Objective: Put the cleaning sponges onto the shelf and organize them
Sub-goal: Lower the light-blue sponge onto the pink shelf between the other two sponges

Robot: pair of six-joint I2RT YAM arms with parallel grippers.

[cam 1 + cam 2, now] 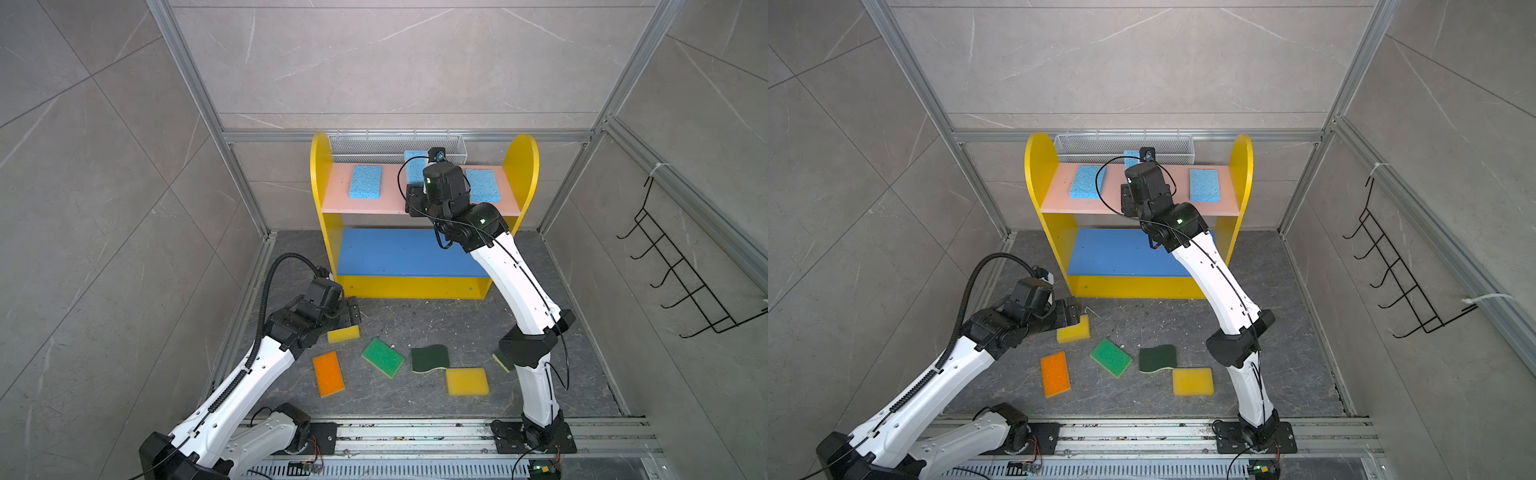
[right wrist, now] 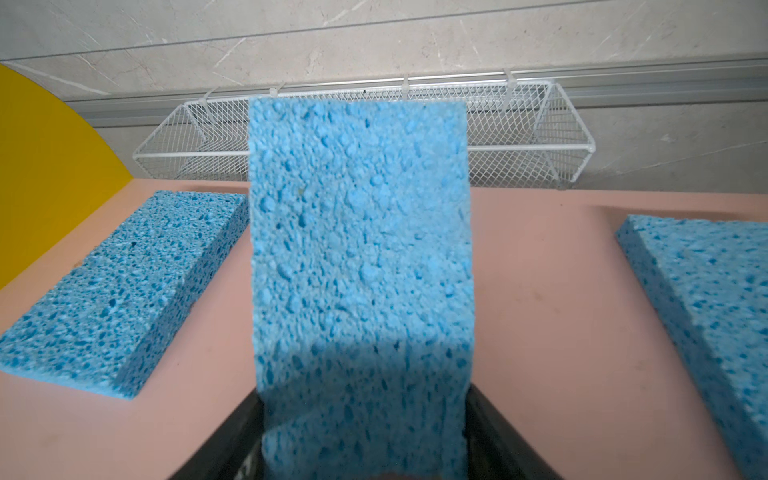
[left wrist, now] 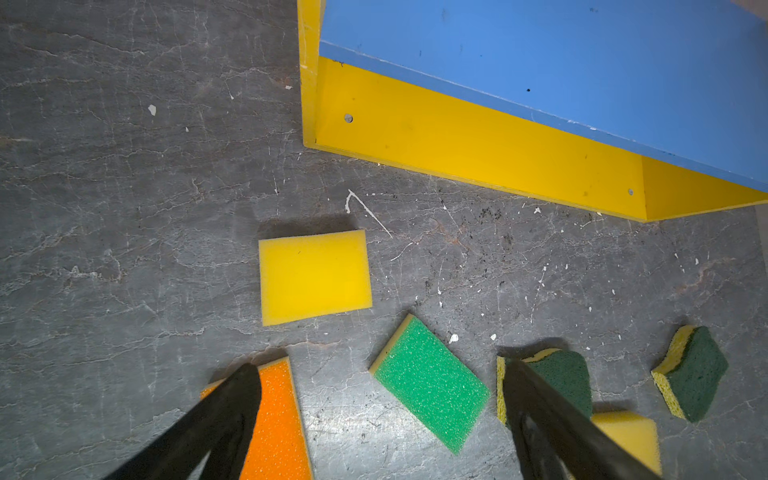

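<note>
The yellow shelf (image 1: 320, 187) stands at the back. Two light blue sponges (image 1: 365, 182) (image 1: 482, 185) lie on its pink top board (image 1: 390, 199). My right gripper (image 2: 363, 399) is shut on a third light blue sponge (image 2: 361, 249), held above the board between those two. Its blue middle board (image 1: 403, 253) is bare. My left gripper (image 3: 378, 374) hangs open low over the floor, by a yellow sponge (image 1: 343, 333). Orange (image 1: 328, 374), bright green (image 1: 382, 357), dark green (image 1: 430, 358) and another yellow sponge (image 1: 467, 381) lie on the floor. A second dark green scourer (image 1: 503, 360) is partly hidden behind my right arm.
A white wire mesh basket (image 1: 374, 145) hangs on the back wall just behind the shelf top. A black wire hook rack (image 1: 681, 274) is on the right wall. Aluminium rails (image 1: 415, 432) carry the arm bases along the front edge.
</note>
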